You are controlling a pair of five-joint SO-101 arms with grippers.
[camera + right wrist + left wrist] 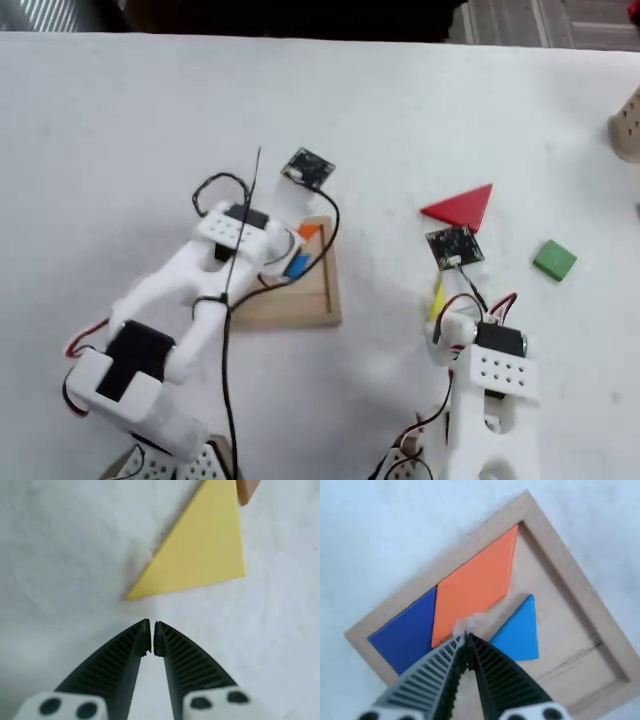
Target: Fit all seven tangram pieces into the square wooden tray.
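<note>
You're about three pieces in. The tray (560, 555) holds an orange slanted piece (475, 587) tight against one rim, a dark blue piece (407, 632) touching it in the corner, and a light blue triangle (517, 630) just beside the orange one but not seated against any rim. The rest of the tray floor is bare wood, so there's plenty still to fill.

Out on the worktop (130, 120) you've got the yellow triangle (200, 555), the red triangle (462, 207) and the green square (554, 259), all well apart from the tray. That makes six. The tan bit (247, 490) next to the yellow one might be the seventh, hard to tell.

The left jaws are pressed together, tips right at the orange piece's edge. The right jaws are pressed together on nothing, hanging just short of the yellow triangle's sharp corner.

As for room, the red and green pieces have open worktop all round. They lie flat and thin though, so I'd guess sliding them is easier than pinching. The left arm sits over the tray, so you'd want it out of the way first.
</note>
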